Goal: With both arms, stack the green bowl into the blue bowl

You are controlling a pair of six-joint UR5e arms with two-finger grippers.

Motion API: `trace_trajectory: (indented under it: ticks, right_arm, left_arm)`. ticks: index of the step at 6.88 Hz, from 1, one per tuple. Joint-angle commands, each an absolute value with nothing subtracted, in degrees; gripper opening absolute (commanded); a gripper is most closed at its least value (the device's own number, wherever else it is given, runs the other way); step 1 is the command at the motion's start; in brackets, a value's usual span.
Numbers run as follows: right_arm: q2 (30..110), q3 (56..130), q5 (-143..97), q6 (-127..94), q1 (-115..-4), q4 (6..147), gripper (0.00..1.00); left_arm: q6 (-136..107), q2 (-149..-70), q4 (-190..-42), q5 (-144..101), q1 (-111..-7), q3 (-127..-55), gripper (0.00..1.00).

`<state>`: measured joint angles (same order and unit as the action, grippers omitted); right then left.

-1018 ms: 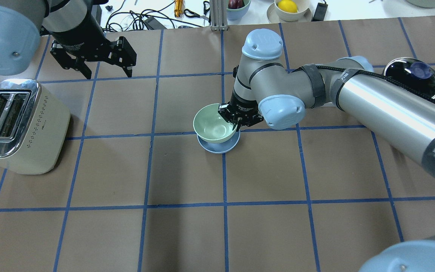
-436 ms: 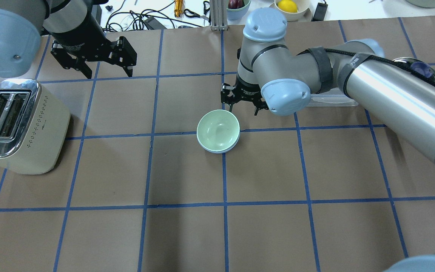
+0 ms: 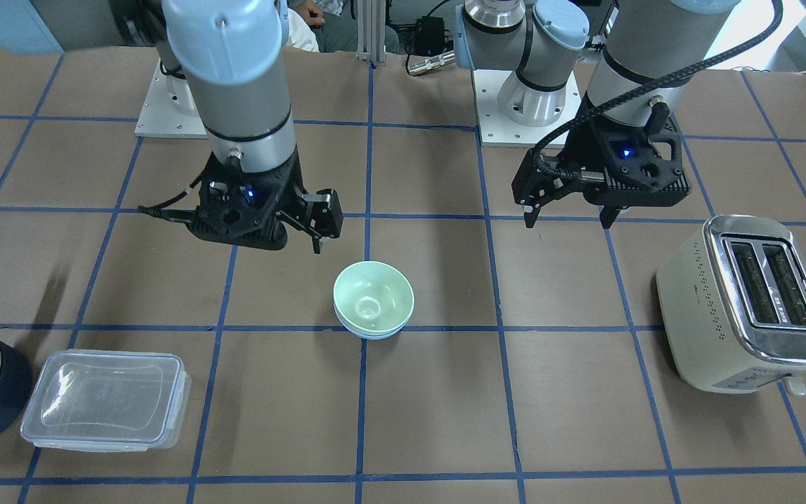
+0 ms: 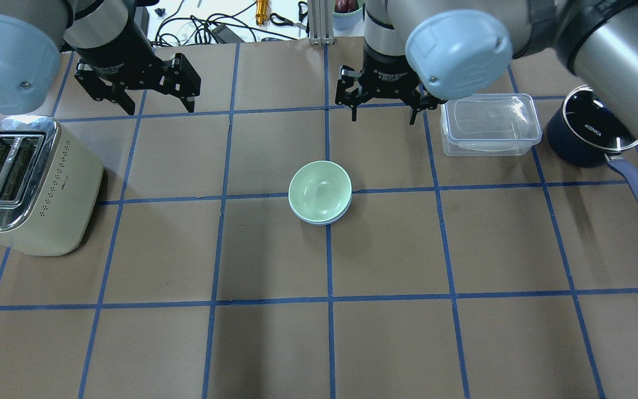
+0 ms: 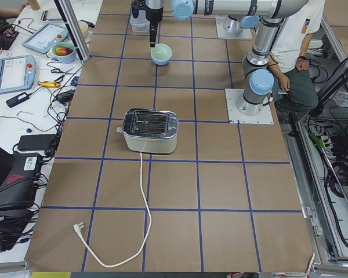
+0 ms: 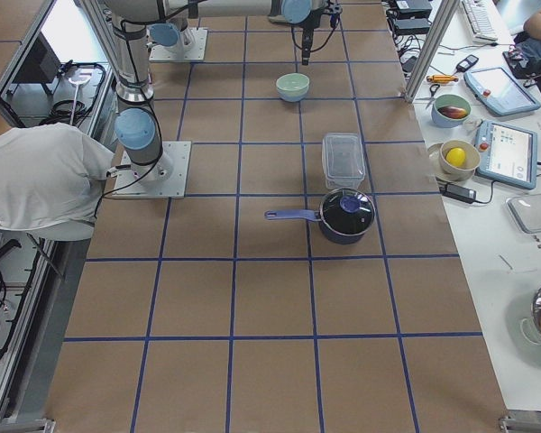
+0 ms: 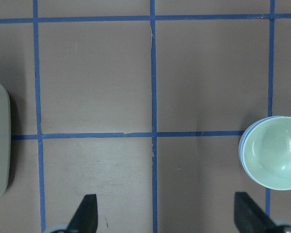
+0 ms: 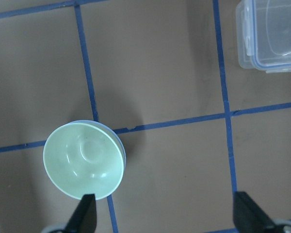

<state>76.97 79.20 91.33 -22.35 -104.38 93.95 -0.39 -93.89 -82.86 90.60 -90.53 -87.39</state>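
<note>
the saucepan (image 4: pixel 589 136) lid seems to read "konka".

Bright, even light falls from above, so shadows on the brown table (image 4: pixel 385 249) are soft and faint. The toaster (image 4: pixel 25 188) throws a dim shadow to its right in the overhead view, and its chrome top carries white glare. In the right wrist view the green bowl (image 8: pixel 82 160) shows small soft highlights inside and a blurred shadow beside it. The big arm joint caps (image 4: pixel 457 44) close to the overhead camera look soft, as do the fingertips (image 8: pixel 85 213) at the wrist view's lower edge.
</note>
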Motion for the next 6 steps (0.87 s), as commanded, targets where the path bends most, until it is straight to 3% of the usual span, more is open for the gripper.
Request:
trace_trajectory:
  ticks: [1, 4, 6]
  right_arm:
    - [81.97, 77.77, 92.10, -19.80, -104.59, 86.78, 1.00]
    - [91.57, 89.45, 92.37, -17.65, -103.28, 88.41, 1.00]
    - [91.50, 87.12, 91.76, -13.48, -98.65, 87.89, 1.00]
  left_arm:
    - [-0.44, -93.69, -82.88, 90.53, -90.53, -87.36, 1.00]
    - [-0.53, -93.69, -82.97, 90.79, -90.53, -87.54, 1.00]
    - [-0.53, -93.43, -82.88, 90.79, -90.53, -87.63, 1.00]
